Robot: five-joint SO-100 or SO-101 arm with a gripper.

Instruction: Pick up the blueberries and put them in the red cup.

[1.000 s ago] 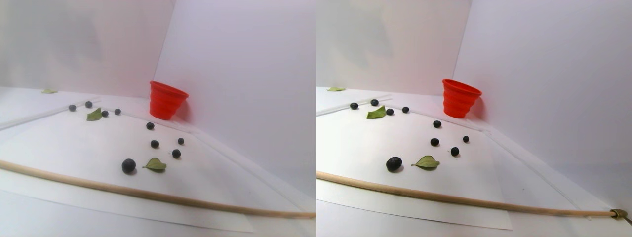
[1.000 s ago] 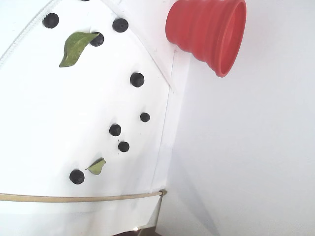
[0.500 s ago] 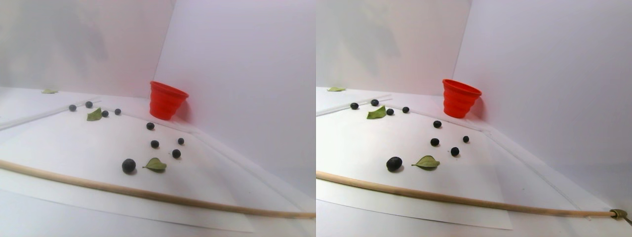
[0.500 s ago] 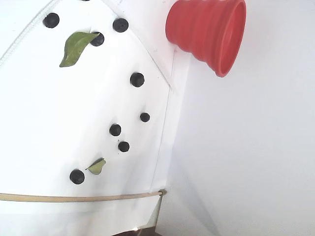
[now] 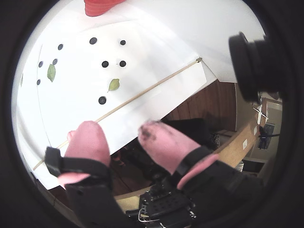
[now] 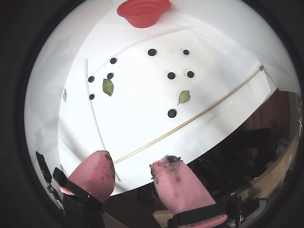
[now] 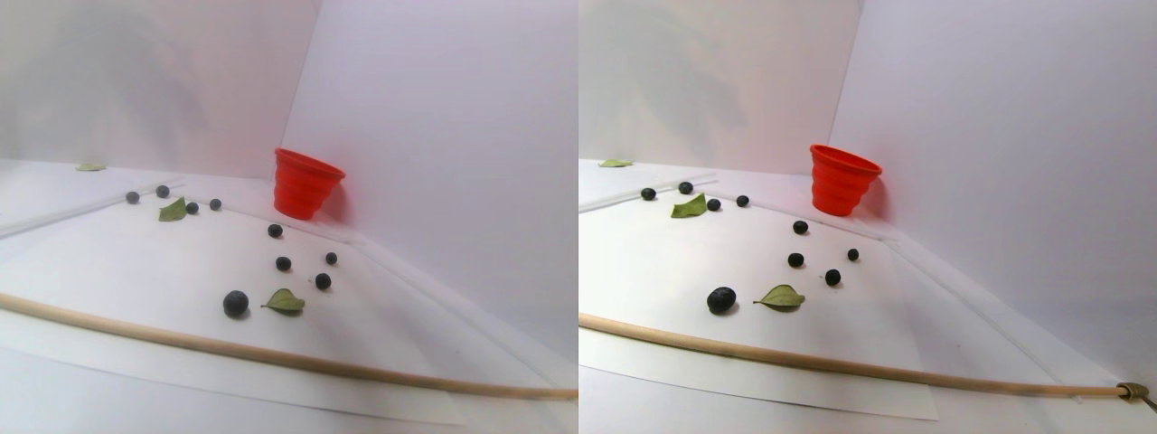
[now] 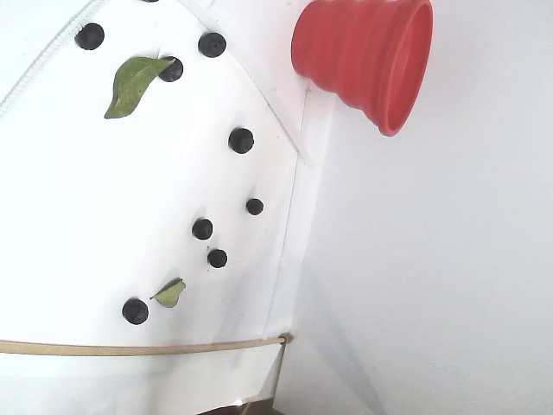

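Several dark blueberries (image 6: 172, 113) lie scattered on a white sheet (image 6: 137, 109); the nearest one (image 7: 236, 304) sits beside a leaf just beyond a wooden stick. The red cup (image 6: 143, 10) stands upright at the sheet's far corner by the wall, also seen in the stereo pair view (image 7: 305, 184) and in the fixed view (image 8: 367, 56). In both wrist views my gripper (image 6: 135, 164) (image 5: 121, 133) hangs open over the sheet's near edge, on the near side of the stick and far from the berries. Nothing sits between its stained pink fingers (image 6: 97, 173). The gripper is outside the stereo pair and fixed views.
A long wooden stick (image 7: 271, 357) lies across the sheet's near side. Green leaves (image 6: 108, 86) (image 6: 184, 97) lie among the berries. White walls (image 7: 434, 136) close the far side. Past the near table edge (image 6: 209, 147) is dark floor, and a black camera (image 5: 249, 66) stands at the right.
A faint shadow on the back wall has spread and darkened in the stereo pair view. The berries, leaves, stick and cup have not moved.
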